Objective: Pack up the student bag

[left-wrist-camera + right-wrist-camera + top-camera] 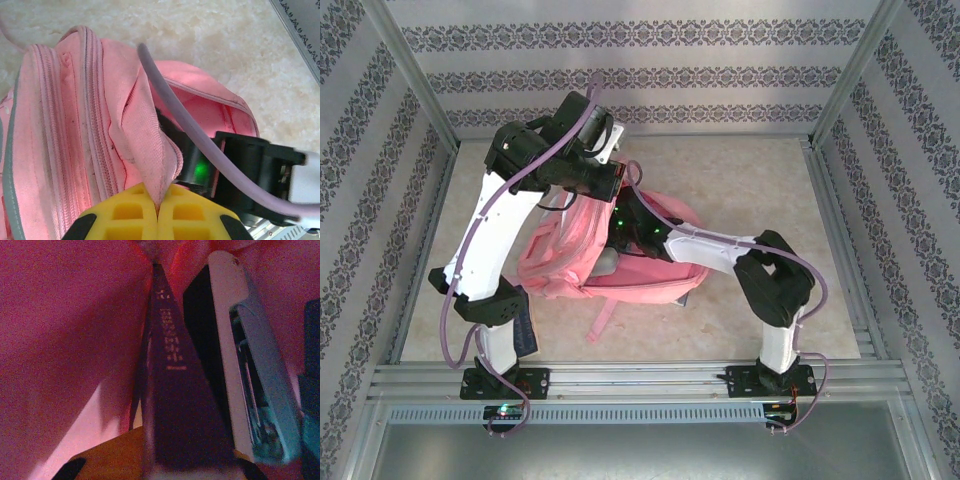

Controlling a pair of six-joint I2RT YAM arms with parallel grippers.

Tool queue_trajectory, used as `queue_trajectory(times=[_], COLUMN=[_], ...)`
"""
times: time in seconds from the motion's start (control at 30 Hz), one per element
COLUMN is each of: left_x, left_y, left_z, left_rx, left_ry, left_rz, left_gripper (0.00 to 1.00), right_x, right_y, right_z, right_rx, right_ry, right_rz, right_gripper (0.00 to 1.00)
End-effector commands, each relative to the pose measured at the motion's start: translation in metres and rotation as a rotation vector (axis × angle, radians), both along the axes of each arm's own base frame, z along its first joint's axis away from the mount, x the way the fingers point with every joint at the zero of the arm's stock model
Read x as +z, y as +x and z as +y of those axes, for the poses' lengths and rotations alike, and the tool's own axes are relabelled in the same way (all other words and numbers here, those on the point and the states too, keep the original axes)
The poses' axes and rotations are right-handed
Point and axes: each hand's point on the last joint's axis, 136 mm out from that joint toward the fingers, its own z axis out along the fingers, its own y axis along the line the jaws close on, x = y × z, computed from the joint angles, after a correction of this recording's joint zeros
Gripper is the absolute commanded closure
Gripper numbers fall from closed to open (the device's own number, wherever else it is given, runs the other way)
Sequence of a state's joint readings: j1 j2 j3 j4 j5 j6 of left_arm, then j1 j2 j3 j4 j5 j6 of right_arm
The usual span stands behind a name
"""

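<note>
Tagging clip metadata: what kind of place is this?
Probably a lab robot cell, not a real room: aluminium frame, printed backdrop walls, and a table holding the bag.

I'm looking at a pale, mottled beige desk [750, 180]. The student bag [645, 275] lies on it near the middle, with one pink strap [603, 320] trailing toward the near edge.

You had the student bag [60, 125] in matt pink woven cloth, the left gripper [157, 204] with fingers [125, 212] of matt yellow moulded plastic, the lilac cable [200, 145] smooth and rubbery, and the dark book [170, 405] matt-covered.
</note>
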State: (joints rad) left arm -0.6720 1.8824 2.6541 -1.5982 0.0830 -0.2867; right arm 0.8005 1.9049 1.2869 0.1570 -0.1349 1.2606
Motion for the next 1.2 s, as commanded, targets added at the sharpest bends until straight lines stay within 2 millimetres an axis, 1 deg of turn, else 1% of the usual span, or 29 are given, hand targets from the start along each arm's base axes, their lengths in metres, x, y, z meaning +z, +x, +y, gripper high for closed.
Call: queue_trajectory(times=[0.0, 0.07, 0.1, 0.13, 0.2, 0.23, 0.3, 0.37, 0.43, 0.47, 0.57, 0.67, 0.8, 0.87, 1.0, 1.1, 1.17], left_x=[0.049, 0.049, 0.048, 0.047, 0.045, 0.044, 0.043, 0.041, 0.039, 0.038, 0.033, 0.029, 0.029, 0.029, 0.024, 0.013, 0.003], left_y=[0.013, 0.017, 0.019, 0.023, 0.030, 0.035, 0.044, 0.054, 0.064, 0.068, 0.080, 0.093, 0.108, 0.115, 0.127, 0.138, 0.147], left_z=[-0.022, -0.023, -0.023, -0.021, -0.015, -0.010, 0.001, 0.014, 0.023, 0.028, 0.040, 0.058, 0.070, 0.074, 0.088, 0.098, 0.099], left_rx=[-0.063, -0.062, -0.054, -0.041, -0.006, 0.019, 0.067, 0.128, 0.172, 0.191, 0.251, 0.349, 0.415, 0.436, 0.495, 0.554, 0.563], left_ry=[-0.151, -0.146, -0.140, -0.128, -0.091, -0.064, -0.039, -0.034, -0.038, -0.033, -0.025, -0.039, -0.090, -0.112, -0.127, -0.143, -0.189], left_rz=[-0.178, -0.186, -0.191, -0.200, -0.221, -0.235, -0.249, -0.244, -0.237, -0.239, -0.231, -0.212, -0.211, -0.209, -0.200, -0.185, -0.168], left_gripper=[1.00, 1.00, 1.00, 1.00, 1.00, 1.00, 1.00, 1.00, 1.00, 1.00, 1.00, 1.00, 1.00, 1.00, 1.00, 1.00, 1.00], right_x=[0.008, 0.009, 0.014, 0.019, 0.024, 0.029, 0.039, 0.050, 0.061, 0.063, 0.076, 0.093, 0.116, 0.124, 0.141, 0.140, 0.136], right_y=[0.042, 0.052, 0.058, 0.063, 0.069, 0.070, 0.069, 0.062, 0.052, 0.046, 0.031, 0.021, 0.009, 0.001, -0.023, -0.039, -0.051], right_z=[0.005, 0.017, 0.024, 0.031, 0.040, 0.043, 0.040, 0.034, 0.023, 0.017, -0.008, -0.039, -0.081, -0.100, -0.134, -0.161, -0.178], right_rx=[-0.143, -0.137, -0.126, -0.112, -0.071, -0.045, -0.009, 0.024, 0.061, 0.078, 0.113, 0.109, 0.088, 0.090, 0.083, 0.056, 0.043], right_ry=[0.068, 0.091, 0.096, 0.099, 0.095, 0.097, 0.092, 0.085, 0.054, 0.032, -0.021, -0.052, -0.039, -0.075, -0.176, -0.217, -0.216], right_rz=[-0.050, -0.057, -0.071, -0.085, -0.096, -0.106, -0.122, -0.153, -0.194, -0.208, -0.261, -0.301, -0.318, -0.342, -0.414, -0.374, -0.335], right_gripper=[0.98, 0.94, 0.89, 0.81, 0.63, 0.56, 0.48, 0.43, 0.40, 0.38, 0.38, 0.38, 0.40, 0.40, 0.44, 0.50, 0.51])
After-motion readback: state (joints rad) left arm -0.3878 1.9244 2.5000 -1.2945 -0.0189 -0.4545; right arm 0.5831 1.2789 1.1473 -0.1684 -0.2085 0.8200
